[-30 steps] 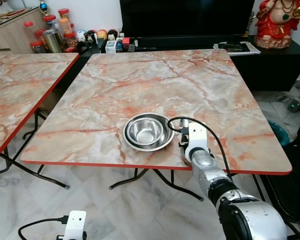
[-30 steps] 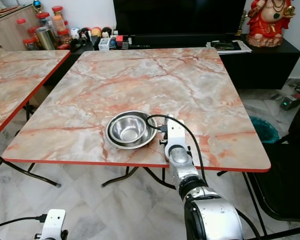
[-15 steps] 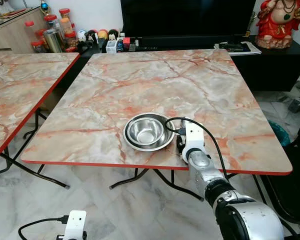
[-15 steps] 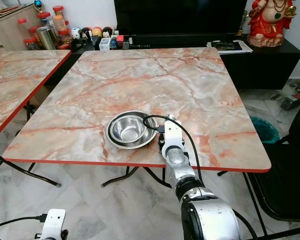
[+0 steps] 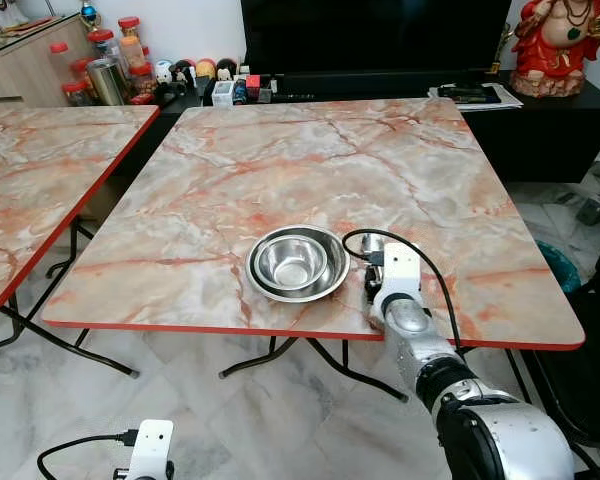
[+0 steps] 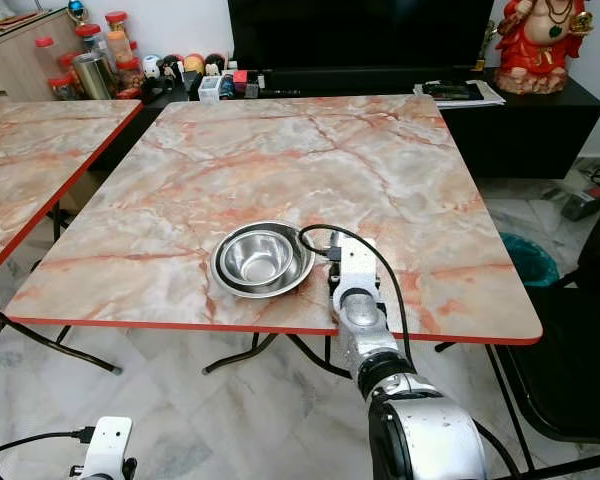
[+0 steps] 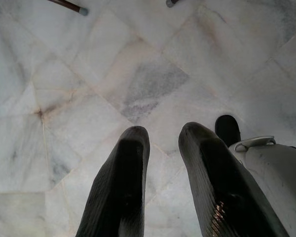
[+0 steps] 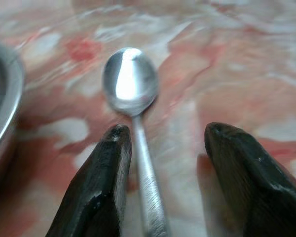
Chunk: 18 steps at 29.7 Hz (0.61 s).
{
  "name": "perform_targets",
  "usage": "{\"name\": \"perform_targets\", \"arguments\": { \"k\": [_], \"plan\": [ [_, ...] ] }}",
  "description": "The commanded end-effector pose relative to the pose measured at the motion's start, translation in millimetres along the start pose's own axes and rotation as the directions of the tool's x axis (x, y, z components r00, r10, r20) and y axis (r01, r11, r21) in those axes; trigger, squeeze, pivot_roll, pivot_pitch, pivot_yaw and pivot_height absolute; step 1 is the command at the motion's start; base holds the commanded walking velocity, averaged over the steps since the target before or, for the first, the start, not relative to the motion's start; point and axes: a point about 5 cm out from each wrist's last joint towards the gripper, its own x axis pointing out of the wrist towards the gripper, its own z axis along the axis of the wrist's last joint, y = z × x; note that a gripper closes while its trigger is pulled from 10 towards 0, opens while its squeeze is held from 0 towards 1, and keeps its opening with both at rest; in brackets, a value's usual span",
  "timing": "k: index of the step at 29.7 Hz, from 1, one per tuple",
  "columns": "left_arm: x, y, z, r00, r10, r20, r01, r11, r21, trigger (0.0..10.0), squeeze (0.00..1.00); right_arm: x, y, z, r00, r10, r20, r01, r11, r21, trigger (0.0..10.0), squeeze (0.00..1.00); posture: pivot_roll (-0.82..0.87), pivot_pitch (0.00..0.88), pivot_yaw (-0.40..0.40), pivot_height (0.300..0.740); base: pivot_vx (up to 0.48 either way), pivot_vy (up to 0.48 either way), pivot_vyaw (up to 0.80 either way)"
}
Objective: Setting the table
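Observation:
A steel bowl sits in a steel plate near the front edge of the marble table. Just right of the bowl my right gripper rests low over the tabletop, open. A metal spoon lies flat on the table between its fingers, closer to the bowl-side one, with its scoop pointing away from me. Neither finger touches it. My left gripper hangs open above the tiled floor, holding nothing.
A second marble table stands to the left with a gap between. Behind the table is a black TV cabinet with jars, small items and a red statue. A dark chair stands at the right.
My right wrist swung slightly toward the bowl, then back to the right. The bowl and plate have not moved.

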Motion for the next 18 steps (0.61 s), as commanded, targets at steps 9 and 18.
{"name": "perform_targets", "arguments": {
  "k": [9, 18],
  "plan": [
    [0.6, 0.0, 2.2, 1.0, -0.012, -0.002, 0.012, 1.0, 0.006, 10.0, 0.0, -0.6, -12.4, 53.3, 0.945, -0.081, 0.316, 0.054, 0.994, 0.094, 10.0, 0.0, 0.05, 0.0, 0.085, 0.74, 0.0, 0.0, 0.0],
    [0.5, 3.9, 3.0, 1.0, 0.004, 0.006, -0.004, 1.0, -0.002, 10.0, 0.0, -4.4, -26.1, 33.0, 0.941, -0.166, 0.296, 0.142, 0.985, 0.1, 10.0, 0.0, 0.05, 0.0, 0.083, 0.74, 0.0, 0.0, 0.0]
  ]
}}
